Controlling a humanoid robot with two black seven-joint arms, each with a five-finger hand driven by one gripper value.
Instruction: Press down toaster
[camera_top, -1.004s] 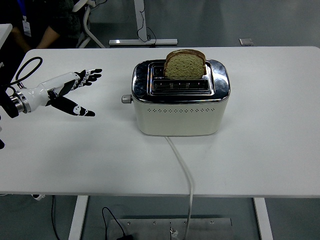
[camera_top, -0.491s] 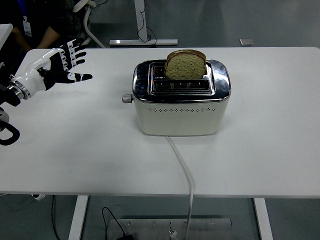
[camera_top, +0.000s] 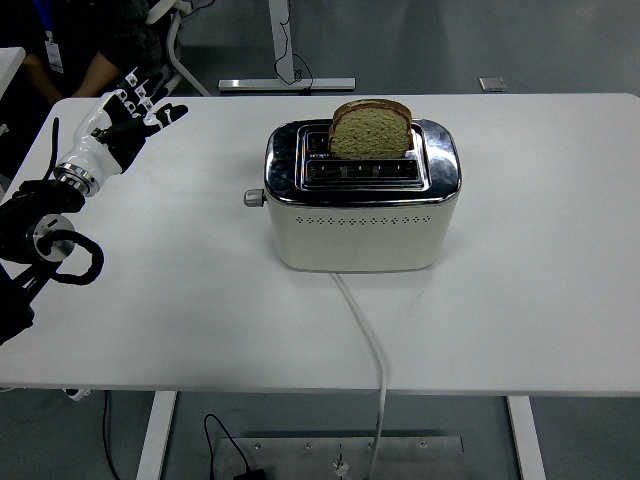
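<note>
A cream and chrome toaster (camera_top: 360, 205) stands at the middle of the white table (camera_top: 540, 270). A slice of brown bread (camera_top: 371, 128) stands upright in its far slot, sticking well out of the top. The near slot is empty. The toaster's lever knob (camera_top: 254, 198) sticks out on its left end, in the raised position. My left hand (camera_top: 130, 116) is open with fingers spread, raised over the table's far left, well to the left of the toaster and apart from it. My right arm is out of view.
The toaster's white cord (camera_top: 366, 335) runs from its front across the table and over the near edge. A seated person (camera_top: 85, 45) shows at the top left, beyond the table. A desk frame (camera_top: 285, 60) stands behind the table.
My left hand has swung up and back toward the table's far left corner, away from the toaster, and the forearm has turned more upright. The toaster and bread have not moved.
</note>
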